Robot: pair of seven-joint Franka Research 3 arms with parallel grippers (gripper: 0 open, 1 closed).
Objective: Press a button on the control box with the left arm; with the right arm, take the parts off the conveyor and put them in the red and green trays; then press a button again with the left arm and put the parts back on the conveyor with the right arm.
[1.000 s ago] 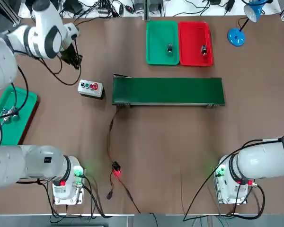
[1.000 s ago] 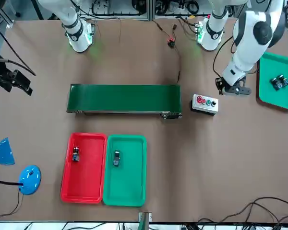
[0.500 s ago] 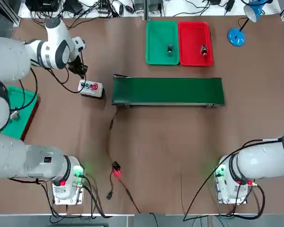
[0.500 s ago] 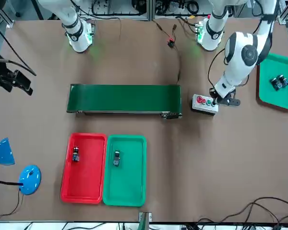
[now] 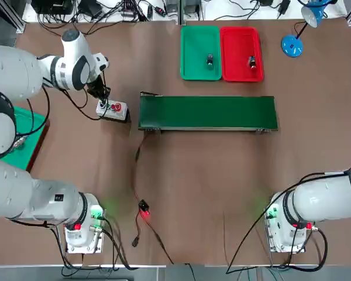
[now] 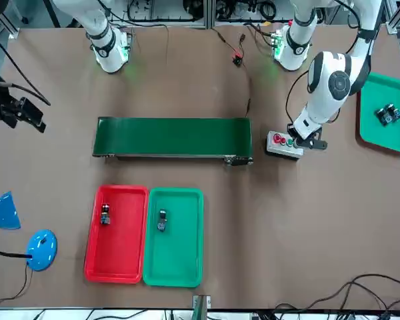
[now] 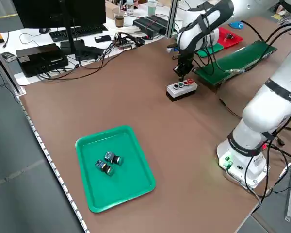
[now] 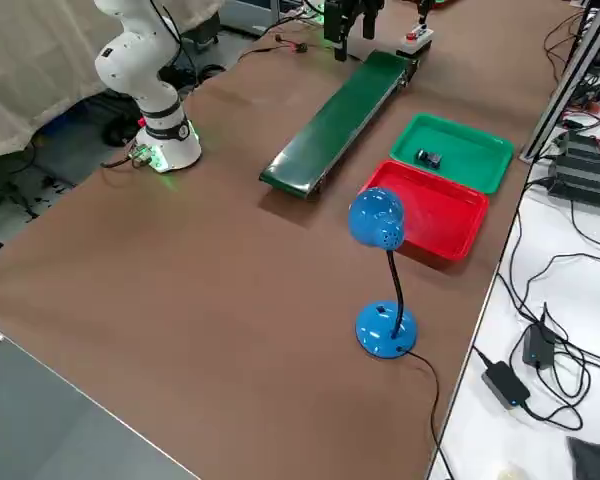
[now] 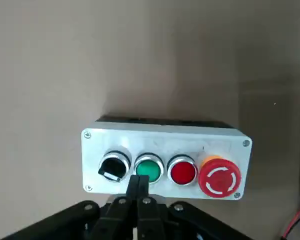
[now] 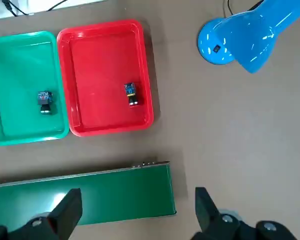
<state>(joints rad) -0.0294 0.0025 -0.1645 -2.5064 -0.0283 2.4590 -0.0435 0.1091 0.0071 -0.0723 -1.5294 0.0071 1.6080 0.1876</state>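
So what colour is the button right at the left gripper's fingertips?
Green, on the control box; the left wrist view shows it best.

top: overhead | front: opposite; both share conveyor

Worktop lies bare from conveyor toward 6 o'clock; cable crosses it. Left pincer crowds control box at 9 o'clock of conveyor.

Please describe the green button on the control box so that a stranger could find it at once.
Start at the long green conveyor; just off one end sits the grey control box. The green button is second in its row of four, between a black knob and a flat red button, under the shut left gripper.
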